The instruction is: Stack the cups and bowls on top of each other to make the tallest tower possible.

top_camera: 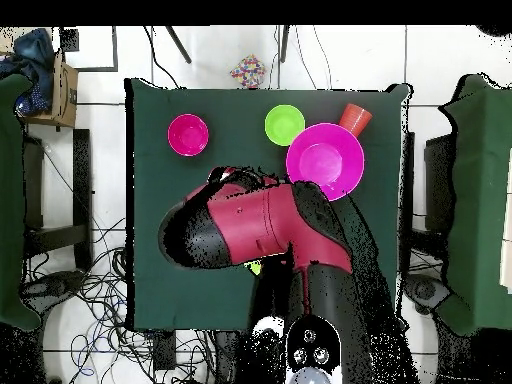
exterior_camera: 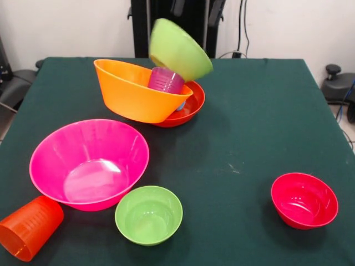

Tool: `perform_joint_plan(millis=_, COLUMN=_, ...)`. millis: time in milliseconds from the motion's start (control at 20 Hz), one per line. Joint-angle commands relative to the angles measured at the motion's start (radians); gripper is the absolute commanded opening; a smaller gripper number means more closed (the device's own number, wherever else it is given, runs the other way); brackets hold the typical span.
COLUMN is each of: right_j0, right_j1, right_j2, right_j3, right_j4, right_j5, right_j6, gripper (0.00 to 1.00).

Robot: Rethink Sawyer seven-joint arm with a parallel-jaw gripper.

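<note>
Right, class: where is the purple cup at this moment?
In the front view the purple cup sits inside the tilted orange bowl at the table's far side, just under the leaning green bowl.

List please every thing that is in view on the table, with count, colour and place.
Tower: one leaning pile at the table's far side; shallow red-orange bowl as base, large orange bowl tilted on it, purple cup inside, medium lime green bowl tipped on top.
Large pink bowl: one, near left in the front view.
Small lime green bowl: one, beside the pink bowl.
Small crimson bowl: one, near right, alone.
Orange cup: one, on its side, near left corner.
Table: one, dark green cloth.
Robot arm: one, red and black, over the table in the overhead view; gripper hidden.
</note>
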Motion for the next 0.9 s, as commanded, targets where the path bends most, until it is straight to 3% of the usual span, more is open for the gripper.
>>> perform_joint_plan(millis=50, right_j0=-0.032, right_j1=-0.042, right_j2=0.118, right_j3=0.047, right_j4=0.069, right_j5=0.215, right_j6=-0.271, gripper=1.00)
perform_joint_plan(millis=550, right_j0=-0.038, right_j1=-0.088, right_j2=0.178, right_j3=-0.057, right_j4=0.164, right_j5=0.432, right_j6=-0.269, gripper=1.00)
perform_joint_plan(millis=750, right_j0=-0.032, right_j1=-0.056, right_j2=0.188, right_j3=-0.125, right_j4=0.158, right_j5=0.485, right_j6=-0.228, gripper=1.00)
perform_joint_plan(millis=900, right_j0=-0.022, right_j1=-0.028, right_j2=0.183, right_j3=-0.129, right_j4=0.121, right_j5=0.447, right_j6=-0.192, gripper=1.00)
